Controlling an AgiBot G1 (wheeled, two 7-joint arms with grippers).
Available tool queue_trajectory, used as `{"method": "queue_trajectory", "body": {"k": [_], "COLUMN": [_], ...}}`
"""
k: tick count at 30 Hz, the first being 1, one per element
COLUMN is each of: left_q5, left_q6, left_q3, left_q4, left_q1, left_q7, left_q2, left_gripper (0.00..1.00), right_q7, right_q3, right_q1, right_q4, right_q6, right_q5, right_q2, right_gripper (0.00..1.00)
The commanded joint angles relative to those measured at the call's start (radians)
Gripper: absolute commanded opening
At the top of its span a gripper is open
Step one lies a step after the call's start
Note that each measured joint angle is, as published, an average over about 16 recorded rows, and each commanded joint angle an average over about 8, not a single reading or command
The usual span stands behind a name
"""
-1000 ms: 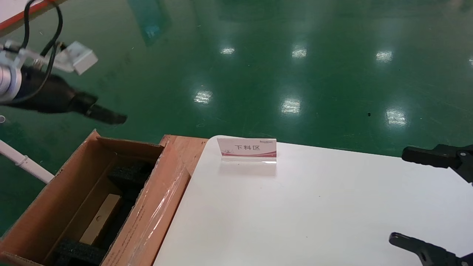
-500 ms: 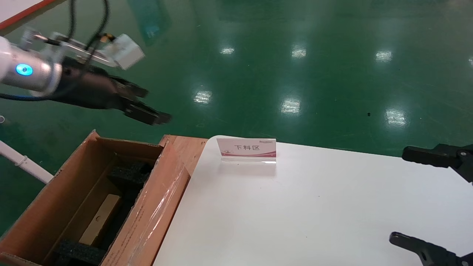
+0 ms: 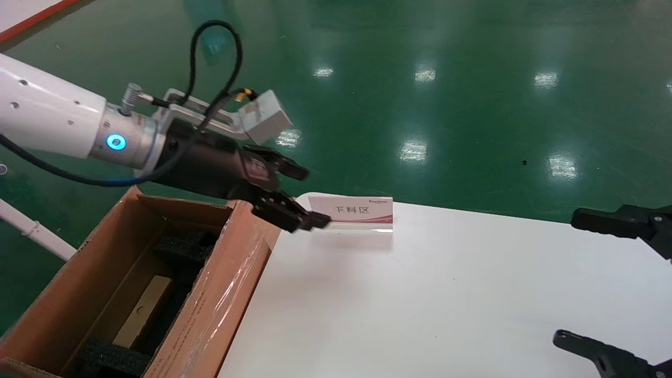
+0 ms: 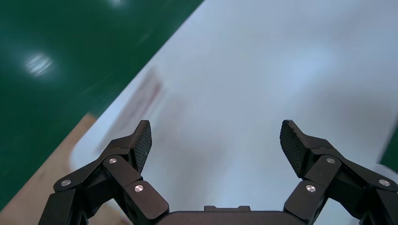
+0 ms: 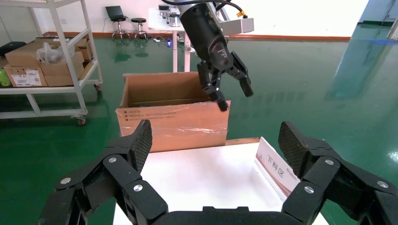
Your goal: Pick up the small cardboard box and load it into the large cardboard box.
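Floor (image 3: 472,105), green and glossy, fills the far half of the head view; nearer lies the white table (image 3: 446,304), bare except for a small sign stand (image 3: 350,212) near its far edge. The large cardboard box (image 3: 79,273) stands just beside the table on my left, flaps up and mouth open so things can drop in from above — its taped flap leans against the table's edge, and black foam inserts (image 3: 184,247) sit inside as a cradle. Down between those inserts rests a flat tan piece that I take to be the small cardboard box (image 3: 144,310), though no recycling mark shows from here. If so, the loading looks done.

My left gripper (image 3: 299,197) hangs over the table's far corner, just clear of the carton and close to the sign, fingers spread wide and holding nothing. My right gripper (image 5: 213,140) waits parked at the table's right side, fingers likewise spread and empty — out of the way of the left arm's work.
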Motion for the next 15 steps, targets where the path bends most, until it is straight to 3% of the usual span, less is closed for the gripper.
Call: {"method": "queue_trajectory", "body": {"k": [1, 15], "left_q5": [-0.016, -0.13], "left_q6": [0.02, 0.161], "left_q3": [-0.072, -0.567], "left_q4": [-0.002, -0.02], "left_q1": [0.057, 0.452], "left_q7": [0.031, 0.246], "left_q2": [0.005, 0.037], "left_gripper": [1.0, 1.0], "right_q7": [0.0, 0.003], "right_q3": [0.001, 0.005], "right_q1": [0.0, -0.001], "right_q4": [0.0, 0.001], "right_q6": [0.0, -0.002], "right_q5": [0.0, -0.003], "right_q2": [0.0, -0.002], "right_gripper": [1.0, 1.0]}}
